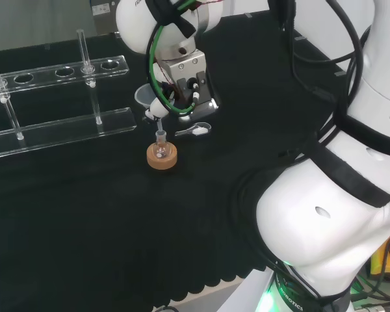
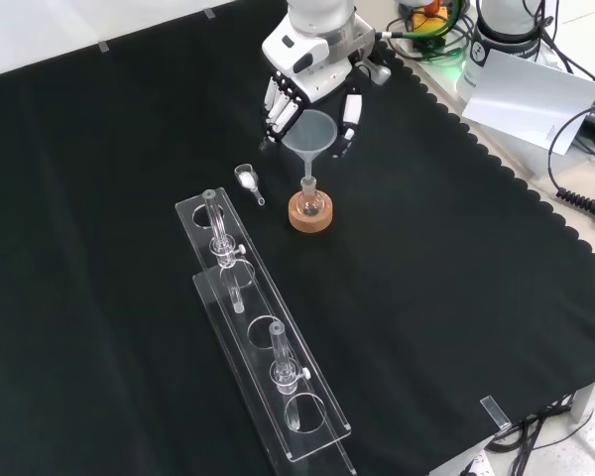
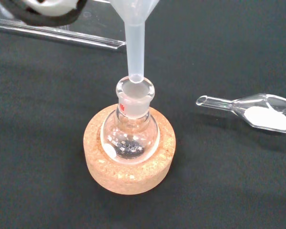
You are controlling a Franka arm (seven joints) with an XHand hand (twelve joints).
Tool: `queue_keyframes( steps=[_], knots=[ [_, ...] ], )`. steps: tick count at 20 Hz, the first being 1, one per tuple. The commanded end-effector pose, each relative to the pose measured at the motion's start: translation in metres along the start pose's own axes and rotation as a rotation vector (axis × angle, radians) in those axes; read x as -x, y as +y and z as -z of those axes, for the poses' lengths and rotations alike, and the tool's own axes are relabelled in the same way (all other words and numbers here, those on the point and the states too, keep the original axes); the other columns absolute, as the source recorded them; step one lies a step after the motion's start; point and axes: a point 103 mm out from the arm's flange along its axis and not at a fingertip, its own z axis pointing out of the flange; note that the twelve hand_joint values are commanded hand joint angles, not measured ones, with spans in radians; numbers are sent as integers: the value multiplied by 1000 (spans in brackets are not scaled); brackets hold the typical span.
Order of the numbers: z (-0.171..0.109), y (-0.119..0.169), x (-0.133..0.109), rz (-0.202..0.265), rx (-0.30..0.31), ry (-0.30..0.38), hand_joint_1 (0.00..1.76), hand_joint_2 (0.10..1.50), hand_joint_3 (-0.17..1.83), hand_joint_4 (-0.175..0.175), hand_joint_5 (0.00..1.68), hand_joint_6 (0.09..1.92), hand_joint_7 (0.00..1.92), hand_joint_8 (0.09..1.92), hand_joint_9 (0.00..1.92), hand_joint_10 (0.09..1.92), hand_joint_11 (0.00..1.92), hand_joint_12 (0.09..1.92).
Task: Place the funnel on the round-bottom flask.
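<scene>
A small clear round-bottom flask (image 3: pixel 129 133) stands upright in a cork ring (image 3: pixel 128 169) on the black cloth. It also shows in the front view as the flask (image 2: pixel 309 201) and in the head view as the flask (image 1: pixel 160 149). The hand (image 2: pixel 312 74) holds a translucent funnel (image 2: pixel 310 133) by its cone, between fingers (image 2: pixel 278 104) and thumb (image 2: pixel 349 114), straight over the flask. The funnel stem (image 3: pixel 135 43) points down, and its tip sits at the mouth of the flask's neck. In the head view the funnel cone (image 1: pixel 143 96) sticks out to the left of the hand (image 1: pixel 182 81).
A clear scoop (image 2: pixel 248 180) holding white powder lies near the flask; the wrist view shows this scoop (image 3: pixel 257 112) close by. A long clear tube rack (image 2: pixel 263 337) with a few tubes stands nearer the front camera. The arm's white links (image 1: pixel 325 214) fill the head view's right.
</scene>
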Motion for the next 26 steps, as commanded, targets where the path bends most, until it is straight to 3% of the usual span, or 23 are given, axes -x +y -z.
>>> queue_keyframes(
  steps=[1, 26],
  knots=[
    [-3, 1, 1, -3, -4, 7, 743, 750, 441, -106, 515, 139, 614, 762, 1092, 443, 960, 990],
    [-22, 8, 0, -3, -13, 17, 739, 750, 445, -107, 510, 150, 600, 766, 1088, 450, 951, 994]
  ],
)
